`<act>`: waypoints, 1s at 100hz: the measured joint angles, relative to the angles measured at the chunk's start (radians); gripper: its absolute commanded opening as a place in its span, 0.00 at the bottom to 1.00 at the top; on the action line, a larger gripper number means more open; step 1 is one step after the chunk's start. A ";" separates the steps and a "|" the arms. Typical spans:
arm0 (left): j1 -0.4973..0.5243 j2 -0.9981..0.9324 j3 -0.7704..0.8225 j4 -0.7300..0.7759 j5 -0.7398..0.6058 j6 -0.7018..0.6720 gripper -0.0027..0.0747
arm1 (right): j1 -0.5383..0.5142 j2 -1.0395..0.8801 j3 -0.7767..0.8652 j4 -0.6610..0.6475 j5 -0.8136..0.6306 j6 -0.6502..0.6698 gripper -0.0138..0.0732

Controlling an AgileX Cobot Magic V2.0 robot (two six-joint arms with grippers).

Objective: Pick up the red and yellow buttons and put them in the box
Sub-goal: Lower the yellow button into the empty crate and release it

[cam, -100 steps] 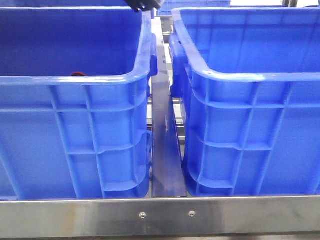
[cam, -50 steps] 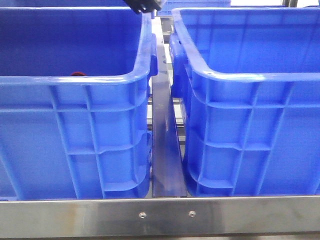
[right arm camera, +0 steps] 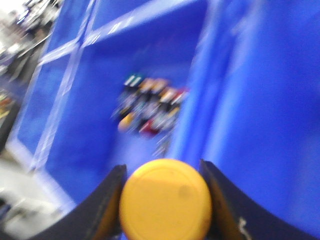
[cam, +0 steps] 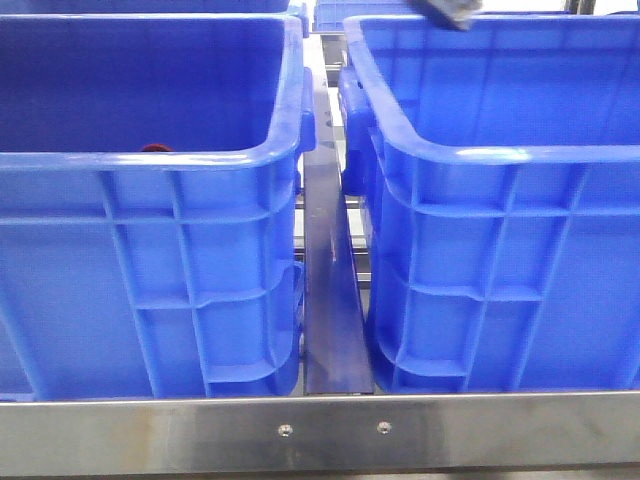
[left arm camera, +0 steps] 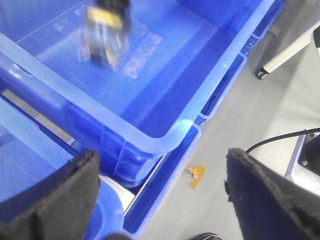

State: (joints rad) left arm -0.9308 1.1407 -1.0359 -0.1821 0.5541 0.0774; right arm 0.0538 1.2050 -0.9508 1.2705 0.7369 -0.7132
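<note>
My right gripper (right arm camera: 161, 169) is shut on the orange-yellow button (right arm camera: 165, 205); its domed cap fills the gap between the black fingers. In the front view this gripper (cam: 445, 12) shows as a dark blur at the top edge, above the far side of the right blue crate (cam: 500, 155). The right wrist view is blurred and looks into a blue crate with a cluster of several small parts (right arm camera: 150, 107) on its floor. A dark red sliver (cam: 152, 148) shows over the near rim of the left crate (cam: 150, 160). My left gripper (left arm camera: 160, 195) is open and empty.
A steel rail (cam: 330, 300) runs between the two crates, and a steel bar (cam: 320, 430) crosses in front. The left wrist view shows crate rims, grey floor with a yellow tape scrap (left arm camera: 196, 174), a white stand leg (left arm camera: 285, 50), and the blurred right gripper (left arm camera: 105, 35).
My right gripper has moved right, from above the left crate's far right corner to above the right crate. Crates have not moved.
</note>
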 measured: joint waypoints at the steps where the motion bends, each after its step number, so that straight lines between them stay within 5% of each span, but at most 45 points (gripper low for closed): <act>1: 0.000 0.000 0.000 0.000 0.000 0.000 0.68 | -0.003 0.000 0.000 0.000 -0.007 -0.007 0.36; 26: 0.000 0.000 0.000 0.000 0.000 0.000 0.68 | -0.018 0.040 0.000 0.014 -0.264 -0.236 0.36; 60: 0.000 0.000 0.000 0.000 0.000 0.000 0.68 | -0.018 0.215 0.000 0.029 -0.508 -0.342 0.29; 100: 0.000 0.000 0.000 0.000 0.000 0.000 0.66 | -0.019 0.445 -0.154 0.037 -0.562 -0.358 0.24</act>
State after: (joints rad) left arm -0.9308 1.1407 -1.0359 -0.1821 0.5541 0.0774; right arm 0.0349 1.6496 -1.1046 1.3076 0.1747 -1.0716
